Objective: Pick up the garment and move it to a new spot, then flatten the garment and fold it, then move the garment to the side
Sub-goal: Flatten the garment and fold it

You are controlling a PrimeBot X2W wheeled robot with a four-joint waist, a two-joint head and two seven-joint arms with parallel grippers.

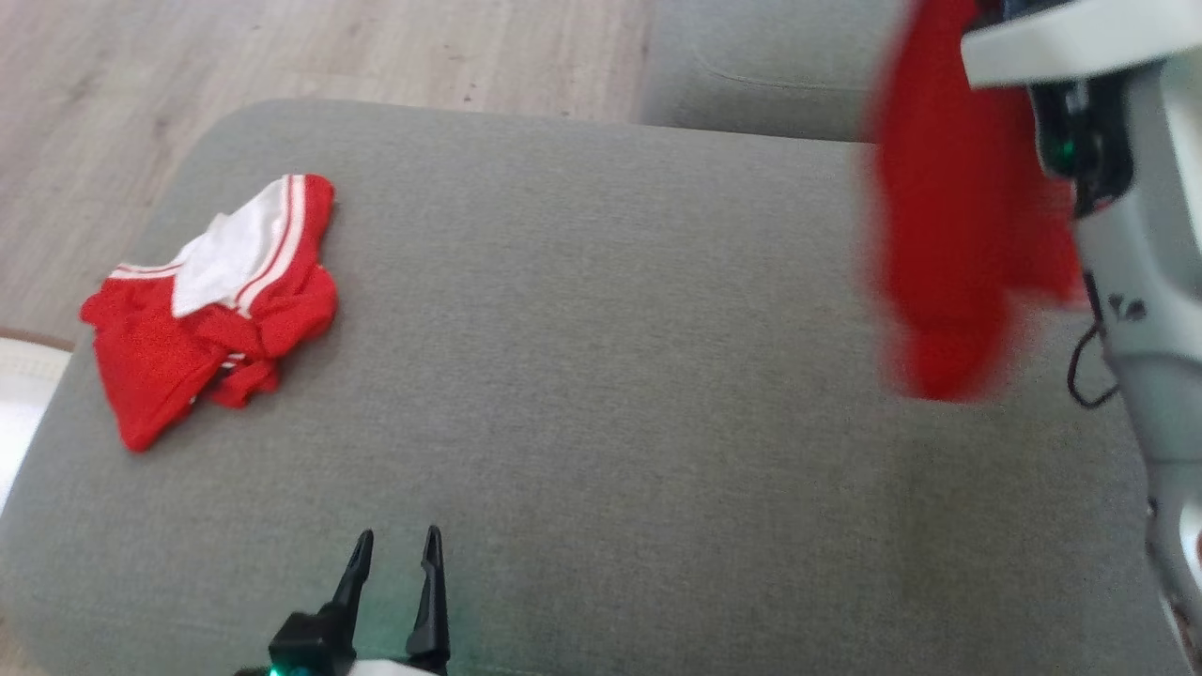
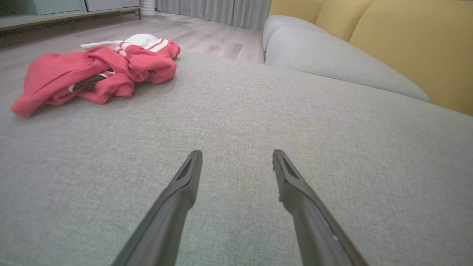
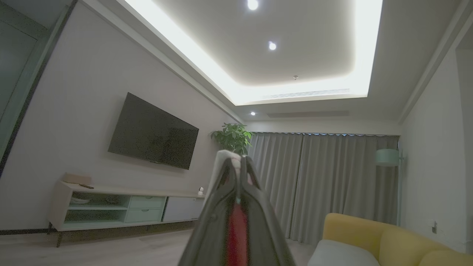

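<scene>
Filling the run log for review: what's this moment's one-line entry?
right pincer: shut on red garment, hanging | left pincer: open, over grey cushion | crumpled red-and-white shirt: on cushion, left

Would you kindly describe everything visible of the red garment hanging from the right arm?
The garment is soft red cloth, blurred, hanging limp in a long bunch from the shut right end effector, over the right side of the grey cushion. In the right wrist view a red strip shows pinched between the fingers, with a white bit at their tips. Sleeves and trim cannot be made out.
</scene>
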